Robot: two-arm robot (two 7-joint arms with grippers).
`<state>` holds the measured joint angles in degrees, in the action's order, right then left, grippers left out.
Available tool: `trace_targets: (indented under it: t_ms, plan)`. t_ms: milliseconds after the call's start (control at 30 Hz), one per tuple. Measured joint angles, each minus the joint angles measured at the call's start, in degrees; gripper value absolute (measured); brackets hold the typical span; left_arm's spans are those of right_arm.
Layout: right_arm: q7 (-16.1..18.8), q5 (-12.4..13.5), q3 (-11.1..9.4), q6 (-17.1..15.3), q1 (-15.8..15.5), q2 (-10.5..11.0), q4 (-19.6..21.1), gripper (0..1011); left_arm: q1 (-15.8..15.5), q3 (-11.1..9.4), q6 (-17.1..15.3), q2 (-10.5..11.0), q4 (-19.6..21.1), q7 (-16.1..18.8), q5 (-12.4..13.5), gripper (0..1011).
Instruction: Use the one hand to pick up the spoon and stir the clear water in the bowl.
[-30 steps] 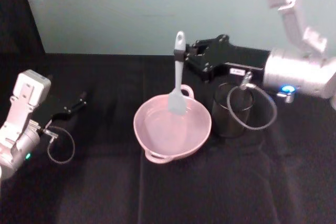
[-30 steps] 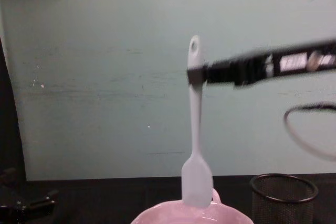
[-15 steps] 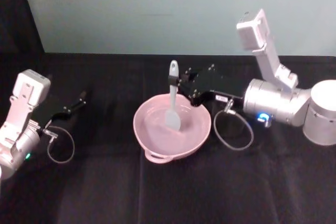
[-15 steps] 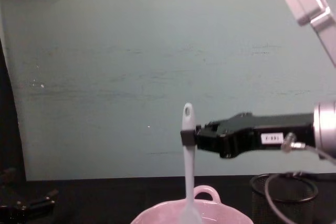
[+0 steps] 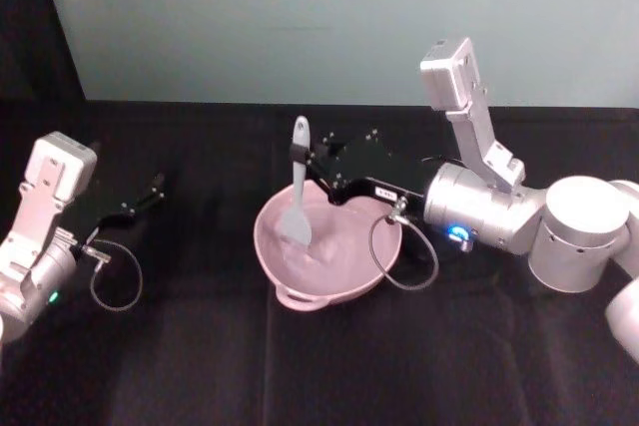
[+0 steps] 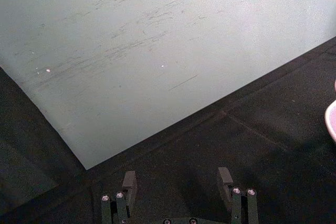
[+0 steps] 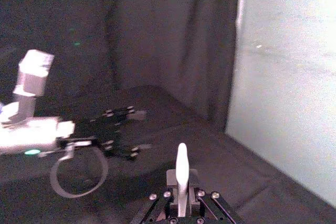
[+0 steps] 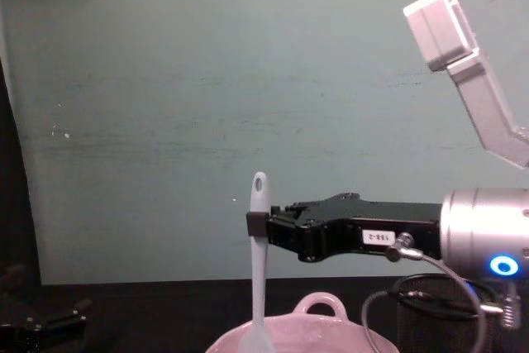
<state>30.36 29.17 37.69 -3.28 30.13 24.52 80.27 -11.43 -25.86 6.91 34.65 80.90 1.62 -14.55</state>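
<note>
The fingers of the black boxy right gripper (image 5: pixel 300 155) (image 8: pixel 257 225) (image 7: pixel 178 195) are pinching the upper handle of the long slim white plastic spoon (image 5: pixel 297 202) (image 8: pixel 259 287) (image 7: pixel 181 167), just below the small hole at its tip. Compared with half a second ago, the fingers and the spoon have shifted left. A second ago the spoon hung higher, with its flat head only just over the far rim.

The spoon's long axis is close to upright. The holed tip points up and the flat, pale head points down, inside the left part of the wide pale pink ceramic bowl (image 5: pixel 371 268) (image 8: pixel 347 339). The bowl stands in the middle of the black-clothed bench (image 5: pixel 349 371), its loop handles at the near and far rims. Behind the fingers, the silver cylindrical wrist reaches in from the right, its grey cable looping over the bowl's right rim.

The left gripper (image 5: pixel 152 191) (image 6: pixel 177 186) lies parked at the far left of the bench, well apart from the bowl, its fingers spread, as before.
</note>
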Motion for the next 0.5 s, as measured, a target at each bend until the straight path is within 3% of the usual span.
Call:
trace_targets:
  t_ms: [133, 267, 500]
  plan:
    - [-3.6, -3.2, -0.7, 2.5, 0.6, -1.7, -2.6, 117, 0.0, 0.0, 0.0, 0.0, 0.0, 0.0, 0.0, 1011]
    - [-5.6, -5.3, -1.3, 3.6, 0.9, -2.1, -3.9, 117, 0.0, 0.0, 0.0, 0.0, 0.0, 0.0, 0.0, 1011]
    - [-6.3, -7.6, -2.6, 4.0, -0.1, 0.3, -2.1, 117, 0.0, 0.0, 0.0, 0.0, 0.0, 0.0, 0.0, 1011]
